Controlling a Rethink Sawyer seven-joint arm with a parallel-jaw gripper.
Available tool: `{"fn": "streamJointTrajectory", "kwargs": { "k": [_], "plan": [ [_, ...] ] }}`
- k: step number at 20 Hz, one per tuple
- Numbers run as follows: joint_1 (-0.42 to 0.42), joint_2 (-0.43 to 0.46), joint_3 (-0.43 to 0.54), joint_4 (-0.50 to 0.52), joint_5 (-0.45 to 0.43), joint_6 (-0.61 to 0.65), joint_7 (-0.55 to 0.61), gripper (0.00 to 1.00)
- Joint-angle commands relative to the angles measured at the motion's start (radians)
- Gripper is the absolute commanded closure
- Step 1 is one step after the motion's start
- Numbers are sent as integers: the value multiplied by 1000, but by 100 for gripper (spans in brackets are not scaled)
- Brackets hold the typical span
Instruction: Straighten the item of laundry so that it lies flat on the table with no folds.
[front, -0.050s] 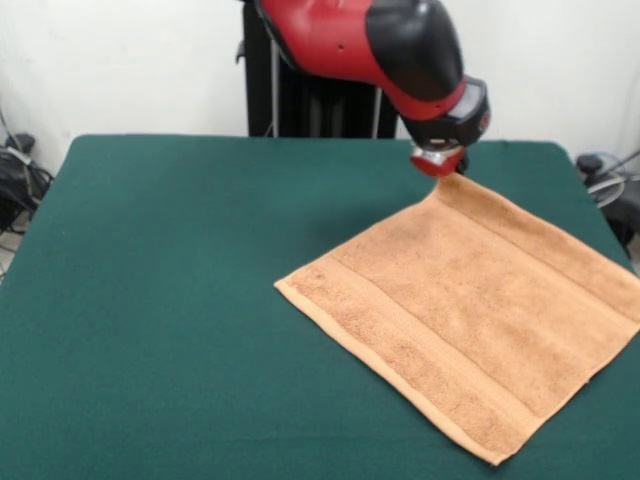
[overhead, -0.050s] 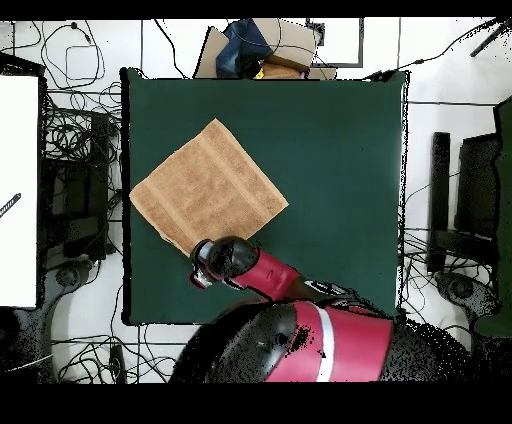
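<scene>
Your towel (front, -0.050s: 470, 320) lies flat but for its raised top corner, turned like a diamond. In the front view it sits at 4 o'clock on the table (front, -0.050s: 150, 300), its stripes running from 10 toward 4. The gripper (front, -0.050s: 438, 162) sits at its top corner. The fingers are closed on the cloth. If it lifts while pinching, that corner may fold over.

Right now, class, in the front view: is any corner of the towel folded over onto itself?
No: the towel lies spread flat on the table but for its raised top corner, all visible corners unfolded.
</scene>
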Motion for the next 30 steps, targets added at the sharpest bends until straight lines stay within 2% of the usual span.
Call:
{"fn": "streamJointTrajectory", "kwargs": {
  "k": [1,8,13,16,22,30],
  "plan": [
    [-34,-44,67,-65,2,139,-74,100],
    [-41,-78,111,-53,29,175,-57,100],
    [-57,-68,131,-47,33,151,-66,100],
    [-67,-45,124,-54,20,132,-76,100],
    [-80,-60,85,-78,-4,174,-85,100],
    [-85,-35,53,-124,-24,157,-91,100]
  ]
}}
